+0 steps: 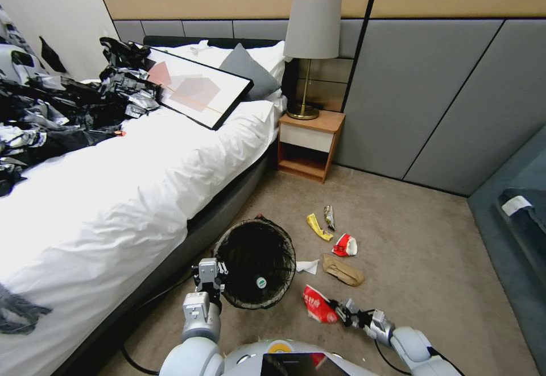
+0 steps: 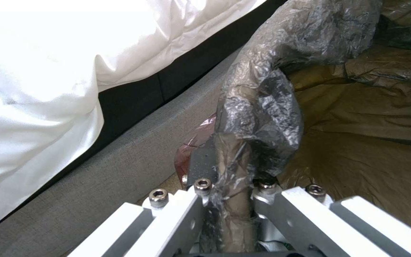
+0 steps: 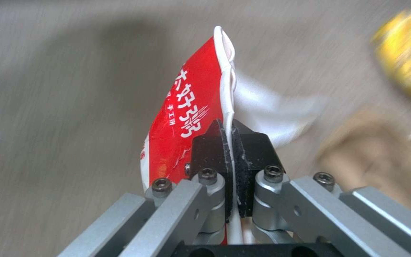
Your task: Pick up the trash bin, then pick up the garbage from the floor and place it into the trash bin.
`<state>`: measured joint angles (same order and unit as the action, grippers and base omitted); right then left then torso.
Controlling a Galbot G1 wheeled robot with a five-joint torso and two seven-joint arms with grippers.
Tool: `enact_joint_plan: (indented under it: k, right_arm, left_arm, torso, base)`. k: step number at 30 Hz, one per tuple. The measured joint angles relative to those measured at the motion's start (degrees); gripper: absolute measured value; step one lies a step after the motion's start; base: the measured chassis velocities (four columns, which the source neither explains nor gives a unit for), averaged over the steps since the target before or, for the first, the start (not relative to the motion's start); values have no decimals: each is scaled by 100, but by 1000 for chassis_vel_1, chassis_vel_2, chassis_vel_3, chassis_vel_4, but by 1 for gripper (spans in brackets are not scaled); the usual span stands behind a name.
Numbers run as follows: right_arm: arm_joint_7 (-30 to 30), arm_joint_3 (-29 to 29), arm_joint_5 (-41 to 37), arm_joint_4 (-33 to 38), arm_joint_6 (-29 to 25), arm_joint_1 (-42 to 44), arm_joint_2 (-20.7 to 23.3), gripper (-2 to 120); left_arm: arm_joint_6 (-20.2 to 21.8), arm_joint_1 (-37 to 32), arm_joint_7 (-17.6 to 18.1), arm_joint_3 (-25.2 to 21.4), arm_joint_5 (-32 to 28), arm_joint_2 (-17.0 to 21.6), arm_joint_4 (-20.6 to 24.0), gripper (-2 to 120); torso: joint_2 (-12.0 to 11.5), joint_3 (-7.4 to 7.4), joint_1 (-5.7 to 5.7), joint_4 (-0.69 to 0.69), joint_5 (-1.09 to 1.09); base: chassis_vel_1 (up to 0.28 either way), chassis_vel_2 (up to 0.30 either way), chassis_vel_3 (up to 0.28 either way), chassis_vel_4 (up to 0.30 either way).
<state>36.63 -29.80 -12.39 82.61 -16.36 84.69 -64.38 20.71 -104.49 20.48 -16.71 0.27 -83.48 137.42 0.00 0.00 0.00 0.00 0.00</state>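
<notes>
Left end effector (image 1: 211, 278) clamped on bin (image 1: 256, 262) rim beside bed (image 1: 142, 194); right end effector (image 1: 345, 312) pinching red pack (image 1: 318, 305) near bin. Risks: thin-edge grip slipping, bag liner sliding, bin tilting

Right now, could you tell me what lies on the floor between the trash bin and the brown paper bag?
In the head view, a white paper scrap lies on the carpet between the trash bin and the brown paper bag.

Bag (image 2: 258, 107) hides left pincer (image 2: 232, 178) tips.
</notes>
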Motion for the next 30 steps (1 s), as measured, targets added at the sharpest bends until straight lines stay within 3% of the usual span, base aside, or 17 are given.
enact_joint_plan:
  k: [9,16,22,25,30]
  right_arm:
    - [-323,-546,-902,818,-84,-184,-491,0]
    - [-485,-742,-1649,2242,-224,-128,-619,0]
    - [-439,-641,-1883,3319,-271,7,-663,0]
    - [-380,-337,-1907,4242,-220,127,-638,0]
    - [-375,-46,-1853,4606,-118,162,-439,0]
  left_arm:
    - [0,0,-1,-17,-13,11,-14,0]
    - [0,21,-4,11,-15,21,-103,0]
    - [0,42,-12,74,-6,25,-146,0]
    - [0,53,-17,107,0,32,-186,0]
    - [0,54,-23,149,5,38,-222,0]
  torso:
    - [0,0,0,0,1]
    - [0,0,0,0,0]
    - [0,0,0,-1,-1]
    - [0,-1,0,0,-1]
    - [0,0,0,-1,0]
  base:
    - [0,0,0,0]
    - [0,0,0,0]
    - [0,0,0,0]
    - [0,0,0,0]
    - [0,0,0,0]
